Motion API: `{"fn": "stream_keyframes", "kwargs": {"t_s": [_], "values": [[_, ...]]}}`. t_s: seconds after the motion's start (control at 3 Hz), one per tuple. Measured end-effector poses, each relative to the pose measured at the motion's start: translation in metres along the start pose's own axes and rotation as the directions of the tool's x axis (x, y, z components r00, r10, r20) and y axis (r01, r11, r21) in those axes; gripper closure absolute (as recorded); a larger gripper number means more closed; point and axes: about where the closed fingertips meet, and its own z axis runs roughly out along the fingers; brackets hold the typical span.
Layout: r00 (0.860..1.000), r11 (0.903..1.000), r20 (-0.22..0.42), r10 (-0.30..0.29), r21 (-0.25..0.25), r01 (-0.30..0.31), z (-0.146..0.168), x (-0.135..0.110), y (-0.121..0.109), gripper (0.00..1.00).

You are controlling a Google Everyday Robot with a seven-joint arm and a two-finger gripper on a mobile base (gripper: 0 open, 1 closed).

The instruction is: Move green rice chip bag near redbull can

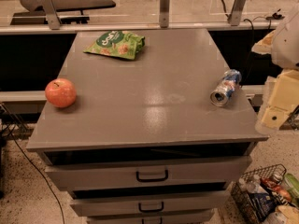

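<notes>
The green rice chip bag (115, 44) lies flat at the back left of the grey cabinet top (149, 101). The redbull can (225, 87) lies on its side near the right edge, its open rim facing the front. The gripper (276, 107) hangs at the far right of the view, off the cabinet's right edge, to the right of the can and far from the bag. It holds nothing that I can see.
A red apple (60, 92) sits near the left edge of the top. Below are drawers with black handles (152, 175). A wire basket (266, 195) with bottles stands on the floor at the lower right. A rail with metal brackets (164, 6) runs behind the cabinet.
</notes>
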Motion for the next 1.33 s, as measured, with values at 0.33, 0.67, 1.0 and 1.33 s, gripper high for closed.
{"fn": "stream_keyframes", "kwargs": {"t_s": [0.33, 0.67, 1.0, 1.33], "values": [[1.000, 1.0000, 0.000, 0.000, 0.000, 0.000, 0.000, 0.000, 0.000, 0.00], [1.000, 1.0000, 0.023, 0.001, 0.001, -0.001, 0.005, -0.007, -0.006, 0.00], [0.995, 1.0000, 0.096, -0.008, 0.005, 0.007, 0.023, -0.038, -0.031, 0.00], [0.981, 0.9992, 0.190, -0.034, 0.029, 0.029, 0.044, -0.086, -0.070, 0.00]]}}
